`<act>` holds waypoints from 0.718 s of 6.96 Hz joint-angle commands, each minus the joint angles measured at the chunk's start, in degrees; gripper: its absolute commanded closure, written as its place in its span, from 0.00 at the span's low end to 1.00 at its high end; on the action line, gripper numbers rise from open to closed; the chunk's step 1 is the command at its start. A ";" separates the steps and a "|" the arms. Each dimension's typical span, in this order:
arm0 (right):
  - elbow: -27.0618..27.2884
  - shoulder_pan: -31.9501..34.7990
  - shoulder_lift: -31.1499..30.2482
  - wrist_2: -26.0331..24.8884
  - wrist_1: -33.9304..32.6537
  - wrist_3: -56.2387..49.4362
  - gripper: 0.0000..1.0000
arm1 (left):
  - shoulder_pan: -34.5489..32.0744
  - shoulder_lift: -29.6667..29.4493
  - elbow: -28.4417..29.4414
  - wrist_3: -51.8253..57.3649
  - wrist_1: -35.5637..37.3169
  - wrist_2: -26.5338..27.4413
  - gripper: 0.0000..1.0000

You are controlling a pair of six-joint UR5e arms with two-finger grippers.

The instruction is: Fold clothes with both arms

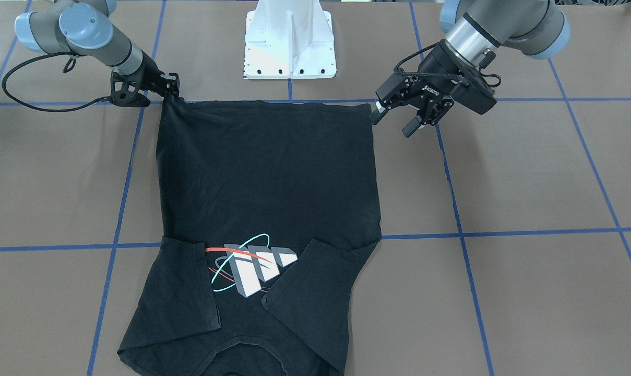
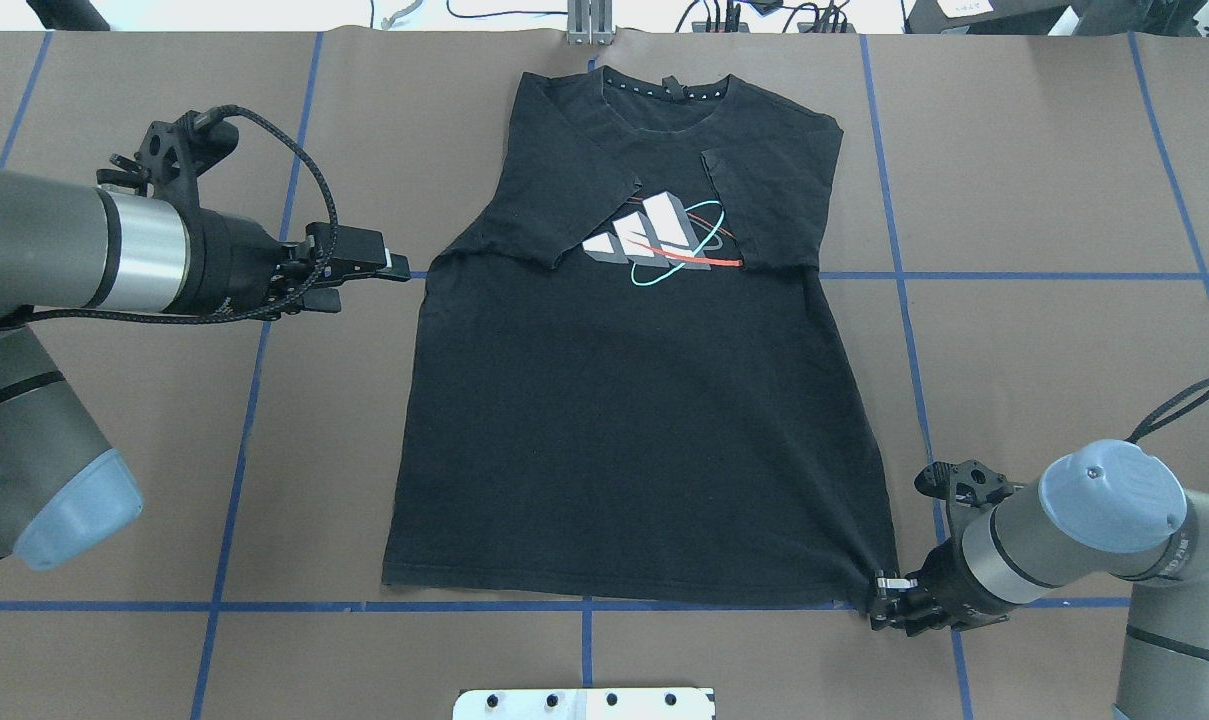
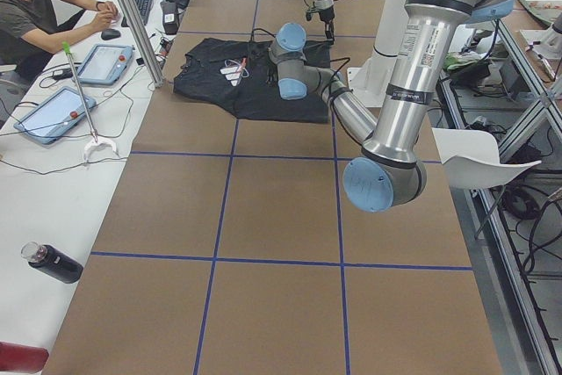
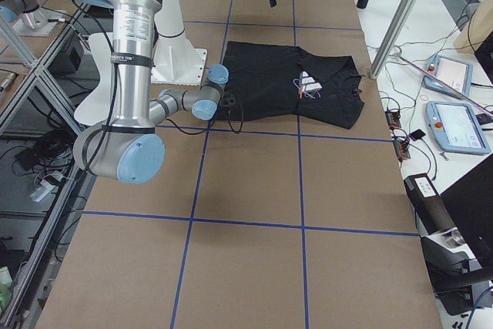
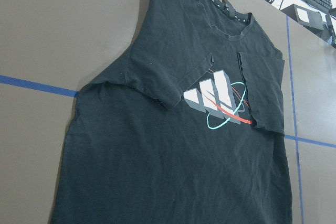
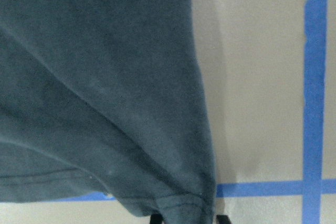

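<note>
Right hand [image 2: 884,594] straddles T-shirt [image 2: 624,420] hem corner on brown, blue-taped table [image 2: 1054,380].

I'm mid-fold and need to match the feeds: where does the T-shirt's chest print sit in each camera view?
Front-facing: chest print low centre.
Overhead: upper centre.
Exterior left: far end, upper left of centre.
Exterior right: upper right of centre.
Left wrist: just right of centre.
Right wrist: not in view.
Shared landmark: the folded-in sleeves of the T-shirt, flanking the print.
</note>
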 commanded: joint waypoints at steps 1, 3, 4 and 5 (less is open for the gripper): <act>-0.26 0.06 -0.07 0.29 -0.09 -0.09 0.55 | 0.08 0.02 0.03 0.02 0.00 0.00 0.00; -0.35 -0.03 0.02 0.38 0.00 -0.09 0.56 | 0.08 0.02 0.03 0.02 0.00 0.00 0.00; -0.35 -0.03 0.02 0.29 -0.09 -0.09 0.74 | 0.08 0.02 0.03 0.02 0.00 0.00 0.00; -0.27 0.06 -0.07 0.29 -0.09 -0.09 0.99 | 0.08 0.02 0.03 0.02 0.00 0.09 0.00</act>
